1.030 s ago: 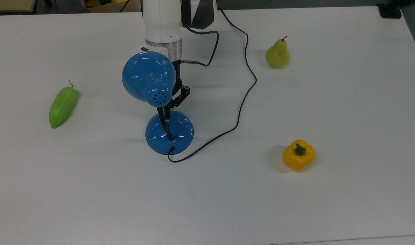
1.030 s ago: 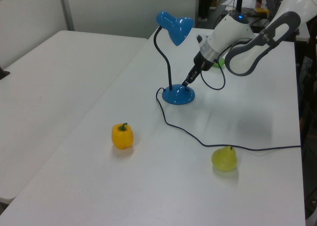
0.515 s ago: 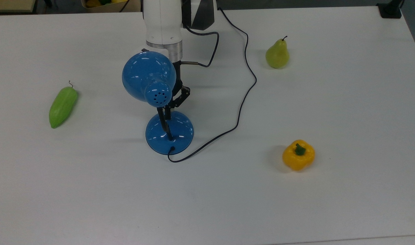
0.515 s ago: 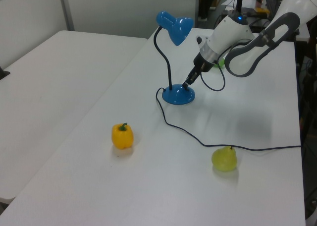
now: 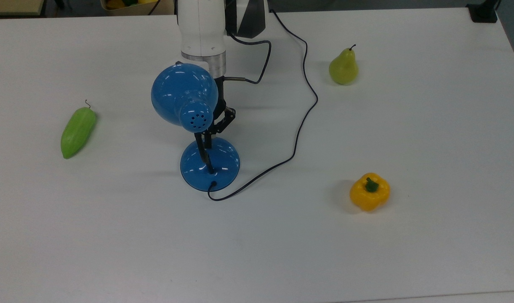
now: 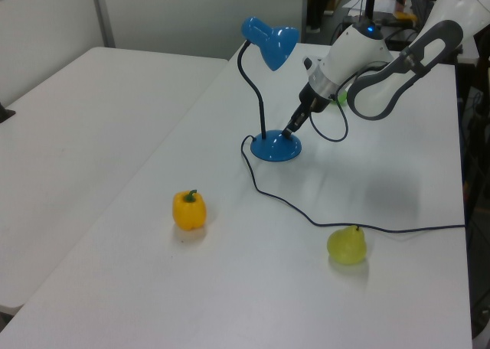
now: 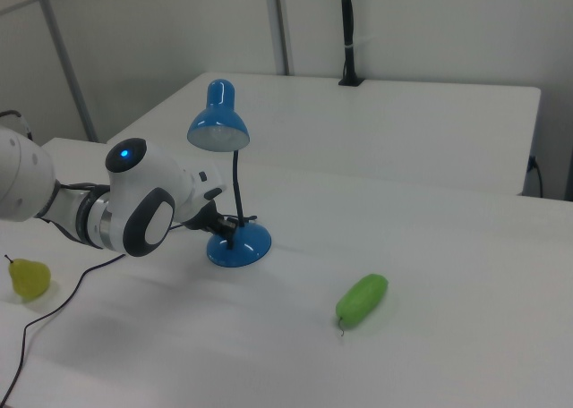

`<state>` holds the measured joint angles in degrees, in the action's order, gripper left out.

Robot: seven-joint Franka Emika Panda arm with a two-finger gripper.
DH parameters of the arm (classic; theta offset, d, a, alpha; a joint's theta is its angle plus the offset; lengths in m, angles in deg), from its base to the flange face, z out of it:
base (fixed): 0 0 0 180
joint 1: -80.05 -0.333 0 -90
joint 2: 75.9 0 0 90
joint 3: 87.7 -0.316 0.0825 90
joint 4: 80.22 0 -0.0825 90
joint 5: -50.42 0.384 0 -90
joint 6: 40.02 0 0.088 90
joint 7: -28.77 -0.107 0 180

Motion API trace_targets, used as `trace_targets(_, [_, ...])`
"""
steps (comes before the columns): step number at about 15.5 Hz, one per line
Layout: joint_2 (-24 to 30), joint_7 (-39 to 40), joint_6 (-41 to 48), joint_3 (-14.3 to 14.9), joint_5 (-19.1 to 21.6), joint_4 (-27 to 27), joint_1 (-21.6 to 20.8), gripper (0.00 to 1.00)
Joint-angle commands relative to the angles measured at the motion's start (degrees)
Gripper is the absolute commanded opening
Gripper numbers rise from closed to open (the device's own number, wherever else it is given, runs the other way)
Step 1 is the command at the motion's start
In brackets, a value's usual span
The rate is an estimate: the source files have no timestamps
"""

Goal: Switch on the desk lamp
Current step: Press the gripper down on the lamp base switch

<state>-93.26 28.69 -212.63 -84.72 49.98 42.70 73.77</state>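
nothing moved, gripper (image 5: 207, 142) shut on nothing at desk lamp (image 5: 209, 164) base, pear (image 5: 343, 67), pepper (image 5: 369, 192) apart

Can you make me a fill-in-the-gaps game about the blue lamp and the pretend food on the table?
1. The desk lamp is colored ____.
2. The gripper reaches down to the lamp's round ____.
3. In the top view, the fruit nearest the top edge is the ____.
4. The bell pepper is colored ____.

Missing words: blue; base; pear; yellow
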Motion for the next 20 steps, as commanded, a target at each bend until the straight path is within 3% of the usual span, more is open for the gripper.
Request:
trace_targets(1, [-0.30, -0.70, -0.44, 0.01, 0.44, -0.31, -0.22, 0.00])
trace_targets(20, [-2.32, -0.61, -0.35, 0.01, 0.27, -0.22, -0.22, 0.00])
